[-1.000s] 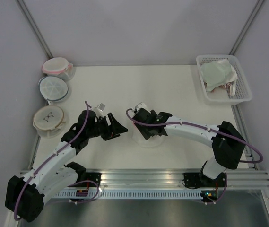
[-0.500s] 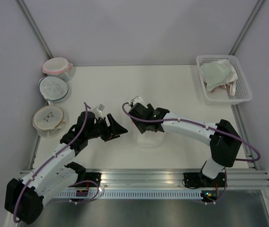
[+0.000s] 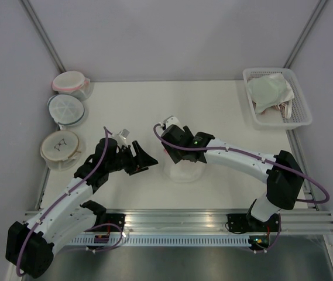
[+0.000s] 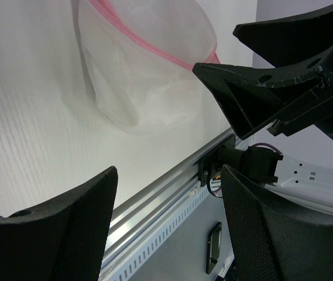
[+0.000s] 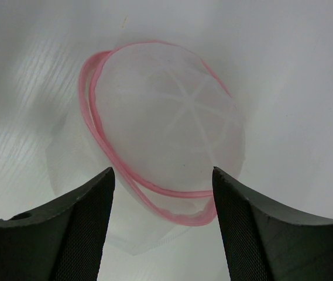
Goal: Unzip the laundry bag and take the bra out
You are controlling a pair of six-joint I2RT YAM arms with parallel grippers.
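The right fingers (image 5: 161, 172) have edged left above the laundry bag (image 5: 172, 126) — they and the left fingers (image 4: 169, 170) gape, empty; better to search the pink rim (image 5: 91, 126) for its pull before pinching

No text, brand, number or sign can be read. In the left wrist view, a short line of white print is seen on the black body of the right gripper (image 4: 216, 50), too small to be made out.
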